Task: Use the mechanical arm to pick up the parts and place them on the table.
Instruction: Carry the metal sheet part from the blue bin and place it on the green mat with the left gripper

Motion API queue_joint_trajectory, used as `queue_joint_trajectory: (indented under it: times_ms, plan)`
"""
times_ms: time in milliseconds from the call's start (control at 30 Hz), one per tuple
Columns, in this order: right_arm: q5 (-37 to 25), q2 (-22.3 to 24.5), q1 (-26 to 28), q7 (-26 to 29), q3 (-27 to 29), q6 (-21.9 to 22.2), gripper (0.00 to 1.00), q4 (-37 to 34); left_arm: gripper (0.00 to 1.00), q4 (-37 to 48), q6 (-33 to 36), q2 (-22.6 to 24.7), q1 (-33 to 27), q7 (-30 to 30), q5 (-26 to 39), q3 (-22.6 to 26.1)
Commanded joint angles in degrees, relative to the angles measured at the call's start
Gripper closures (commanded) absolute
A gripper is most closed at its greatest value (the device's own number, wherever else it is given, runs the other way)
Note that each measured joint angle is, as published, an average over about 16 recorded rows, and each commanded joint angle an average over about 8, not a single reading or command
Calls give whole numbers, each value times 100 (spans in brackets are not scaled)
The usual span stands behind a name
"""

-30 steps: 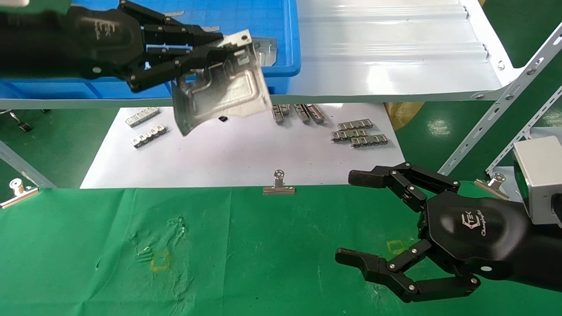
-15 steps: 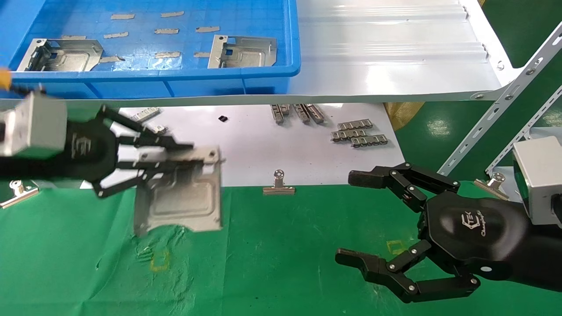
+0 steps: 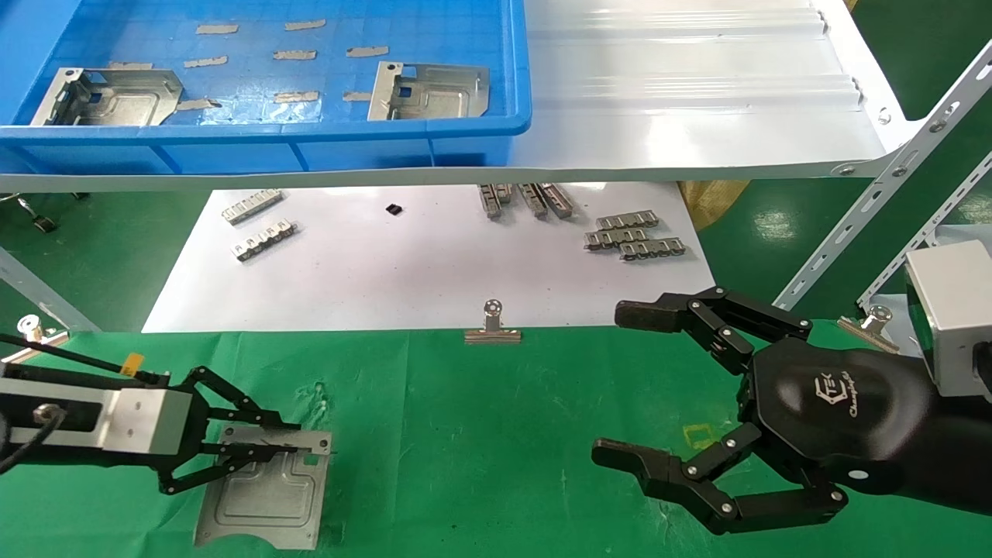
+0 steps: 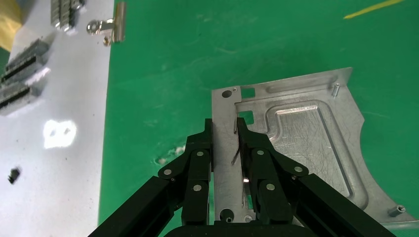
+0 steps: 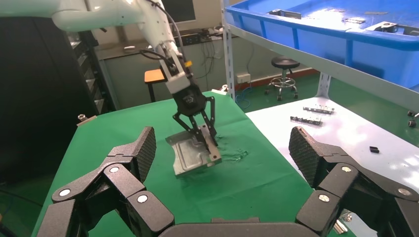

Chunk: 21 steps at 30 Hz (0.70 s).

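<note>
My left gripper (image 3: 306,447) is shut on the far edge of a silver stamped plate (image 3: 263,500), low over the green cloth table (image 3: 480,434) at front left. In the left wrist view the fingers (image 4: 201,158) pinch the plate's (image 4: 301,143) tabbed edge, gripper (image 4: 225,133). The right wrist view shows the plate (image 5: 190,153) tilted, held just above the cloth. Two more plates (image 3: 108,97) (image 3: 430,91) lie in the blue bin (image 3: 310,147). My right gripper (image 3: 620,384) is open and empty over the cloth at front right.
A glossy white sheet (image 3: 434,271) behind the cloth carries small toothed strips (image 3: 635,236) (image 3: 260,229). Binder clips (image 3: 492,329) hold the cloth's back edge. A white shelf (image 3: 682,116) holds the bin, with angled metal rails (image 3: 876,194) at right.
My left gripper has carried the plate from the bin's front edge down and toward me to the green cloth at front left. The right arm has not moved.
</note>
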Motion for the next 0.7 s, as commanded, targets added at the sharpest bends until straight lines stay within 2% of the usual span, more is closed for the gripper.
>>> queue_joint_trajectory:
  times_ms: [33,67,100,300,333,367,700]
  plan:
    - [0,0,0,0,0,0,0,0,100,239,-52,76,65,174,3,53]
    - [0,0,0,0,0,0,0,0,99,335,-87,104,76,244,-15,43]
    - [0,0,0,0,0,0,0,0,94,425,-117,130,85,318,-26,36]
    - [0,0,0,0,0,0,0,0,20,871,-182,271,81,688,-19,31]
    - [0,0,0,0,0,0,0,0,9,930,-179,293,70,746,-10,36]
    - [0,0,0,0,0,0,0,0,1,985,-178,313,57,801,1,41]
    - [0,0,0,0,0,0,0,0,0,1386,-95,480,-137,1233,54,62]
